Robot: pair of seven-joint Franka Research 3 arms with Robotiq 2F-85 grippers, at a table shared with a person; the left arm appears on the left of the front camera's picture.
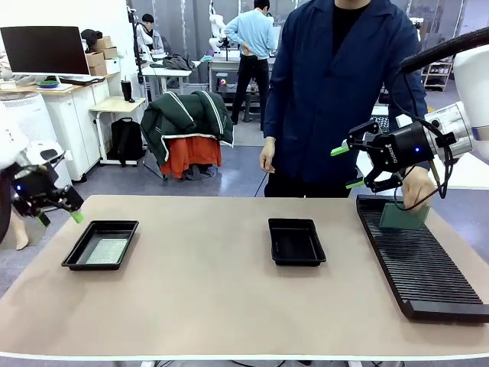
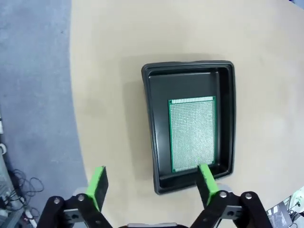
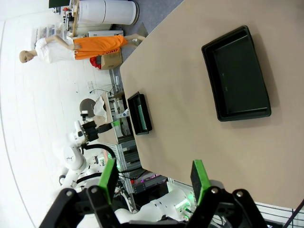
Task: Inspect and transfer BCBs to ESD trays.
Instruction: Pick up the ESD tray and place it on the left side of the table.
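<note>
One BCB (image 1: 105,250) lay in the left ESD tray (image 1: 76,256), the middle ESD tray (image 1: 273,243) unfilled, a second BCB (image 1: 403,217) in the person's hand (image 1: 419,187) at the rack (image 1: 428,267); left claw (image 2: 153,183) and right claw (image 1: 347,167) gaped wide, empty.

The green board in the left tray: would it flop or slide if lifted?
Probably stiff: the green board lies dead flat with straight edges. Likely light, being so thin. It may skid across the smooth tray if pushed.
</note>
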